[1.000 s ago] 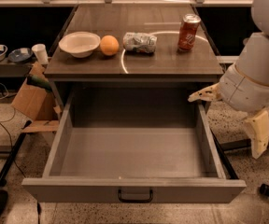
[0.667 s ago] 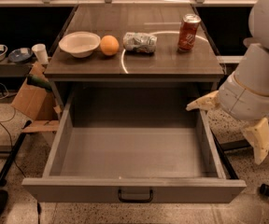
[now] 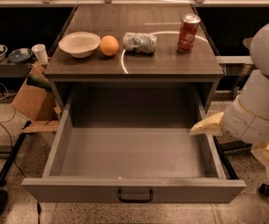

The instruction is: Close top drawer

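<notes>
The top drawer is pulled far out of the grey cabinet and its inside is bare. Its flat front panel faces the camera, with a black bar handle at its centre. My gripper is at the drawer's right side, with its jaws spread wide. One cream finger reaches over the drawer's right wall. The other finger hangs outside the drawer to the right. The gripper holds nothing.
On the cabinet top stand a white bowl, an orange, a crumpled bag and a red can. A cardboard box and cables lie on the floor at left.
My gripper has moved down and toward the drawer's front along its right wall. The drawer has not moved.
</notes>
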Controlling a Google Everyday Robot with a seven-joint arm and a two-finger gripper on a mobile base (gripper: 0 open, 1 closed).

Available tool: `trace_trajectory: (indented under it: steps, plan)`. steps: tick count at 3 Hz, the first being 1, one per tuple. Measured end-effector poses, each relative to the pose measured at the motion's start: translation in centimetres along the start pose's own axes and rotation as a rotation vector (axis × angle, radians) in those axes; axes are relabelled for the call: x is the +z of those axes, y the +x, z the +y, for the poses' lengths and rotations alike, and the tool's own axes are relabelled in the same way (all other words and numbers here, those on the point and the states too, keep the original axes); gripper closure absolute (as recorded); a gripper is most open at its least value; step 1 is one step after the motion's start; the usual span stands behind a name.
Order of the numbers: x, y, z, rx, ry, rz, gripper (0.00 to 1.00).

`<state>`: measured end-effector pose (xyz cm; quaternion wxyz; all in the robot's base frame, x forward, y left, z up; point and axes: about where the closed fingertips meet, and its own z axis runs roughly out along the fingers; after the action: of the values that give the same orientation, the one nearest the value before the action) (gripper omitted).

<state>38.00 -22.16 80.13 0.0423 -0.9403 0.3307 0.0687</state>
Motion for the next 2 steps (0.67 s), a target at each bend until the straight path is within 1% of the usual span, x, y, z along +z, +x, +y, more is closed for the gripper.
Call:
trace_trajectory:
  steps: [1, 2]
  plan:
    - [2.0, -1.0, 1.7, -0.111, -0.027, 0.002, 0.0]
    - [4.2, -2.6, 2.8, -0.231, -0.064, 0.003, 0.0]
